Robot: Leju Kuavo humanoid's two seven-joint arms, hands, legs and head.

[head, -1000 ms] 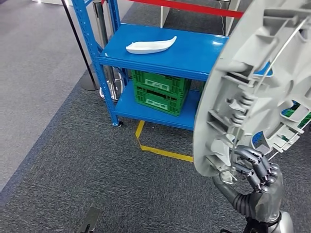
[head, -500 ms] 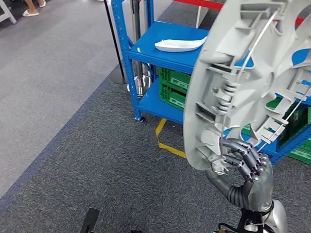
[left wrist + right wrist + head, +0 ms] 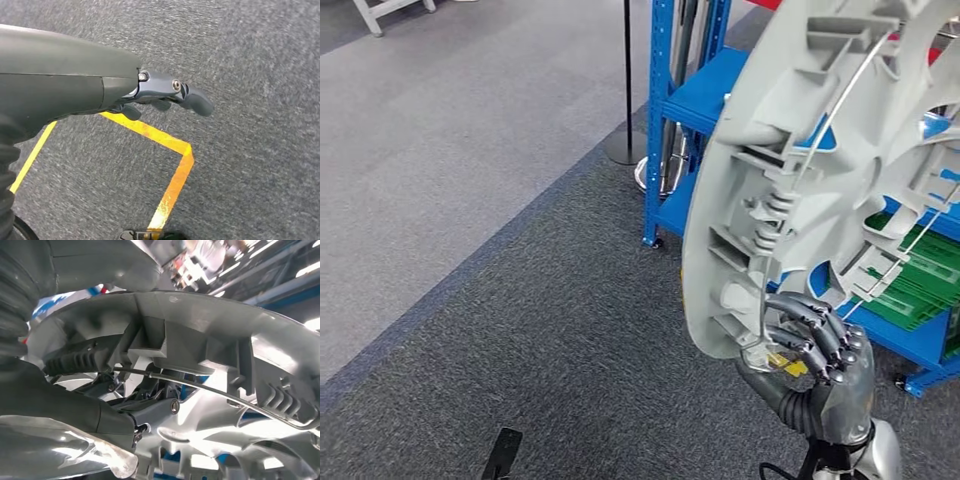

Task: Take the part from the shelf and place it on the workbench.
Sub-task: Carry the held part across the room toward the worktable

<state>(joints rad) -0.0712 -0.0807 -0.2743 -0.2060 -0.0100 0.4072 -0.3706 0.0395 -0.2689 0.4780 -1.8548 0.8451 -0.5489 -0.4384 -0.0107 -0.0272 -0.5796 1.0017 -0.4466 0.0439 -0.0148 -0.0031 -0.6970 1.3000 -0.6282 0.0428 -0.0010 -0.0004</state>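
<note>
Head view: right hand [image 3: 824, 365] grips lower rim of the hubcap [image 3: 818, 170], held upright above it, ribbed back facing cam. Blue shelf [image 3: 697, 95] just behind the cap, green crate [image 3: 916, 285] beyond hand.

Left wrist: left hand [image 3: 166, 95] empty, fingers extended w/ gaps, over carpet [image 3: 245, 60] & yellow tape [image 3: 170, 165].

Right wrist: fingers [image 3: 113, 410] clamped on cap ribs.

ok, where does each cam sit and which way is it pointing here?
Head view: high on the body, looking down over grey carpet at the blue shelf; right hand grips the hubcap.
Left wrist view: behind the left hand, facing carpet and yellow tape.
Right wrist view: behind the right hand, against the hubcap's ribbed back.
Head and right wrist views share the hubcap.
</note>
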